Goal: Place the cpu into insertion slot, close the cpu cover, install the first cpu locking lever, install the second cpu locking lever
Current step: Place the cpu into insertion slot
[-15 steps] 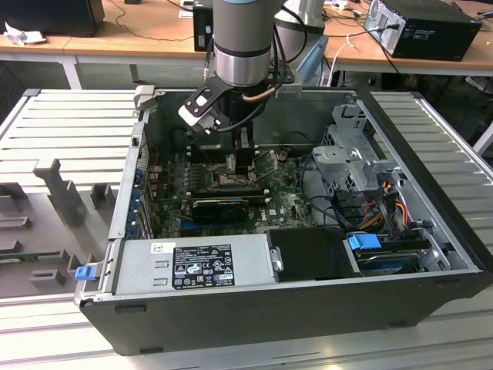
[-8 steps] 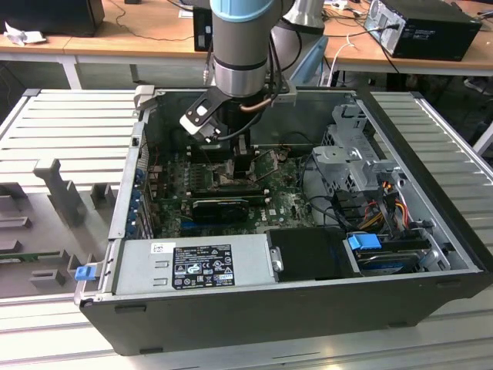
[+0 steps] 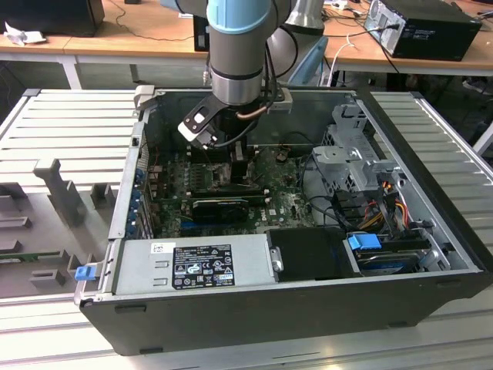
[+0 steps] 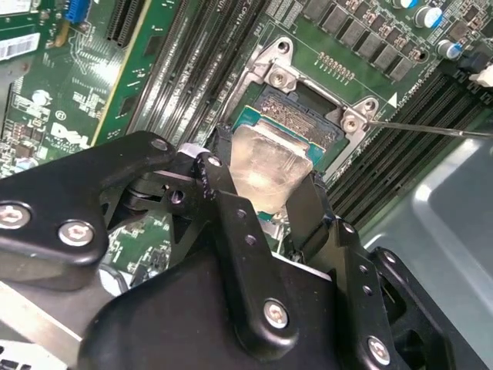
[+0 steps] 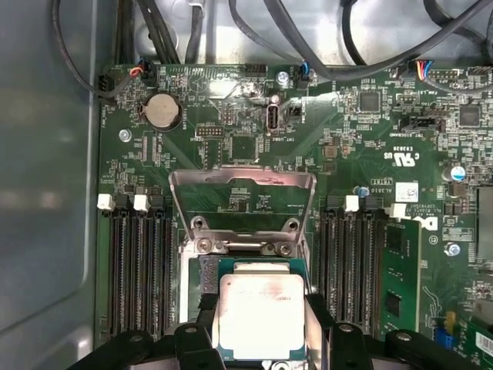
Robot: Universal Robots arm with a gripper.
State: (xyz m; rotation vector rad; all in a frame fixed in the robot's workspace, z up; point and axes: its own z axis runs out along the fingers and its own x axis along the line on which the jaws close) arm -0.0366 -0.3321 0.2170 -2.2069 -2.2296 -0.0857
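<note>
cpu (image 5: pixel 260 308) is pinched flat by two opposite edges; the pincer (image 4: pixel 266 179) is closed on it. Directly beneath lies the insertion slot (image 5: pixel 202 271), with chip edges parallel to the slot rim. Seated or hovering: cannot tell. The cpu cover (image 5: pixel 243 179) stands raised beyond the slot, toward the motherboard (image 5: pixel 254 146) edge that carries the coin cell (image 5: pixel 163 112).

Room light, seemingly from overhead, is even and fairly bright in the exterior view, yet the arm (image 3: pixel 239 54) shadows the motherboard (image 3: pixel 289 204) inside the case (image 3: pixel 308 312). In both wrist views white glare washes the cpu (image 4: pixel 266 166) (image 5: pixel 260 312); the cpu cover (image 5: pixel 240 178) gleams.
</note>
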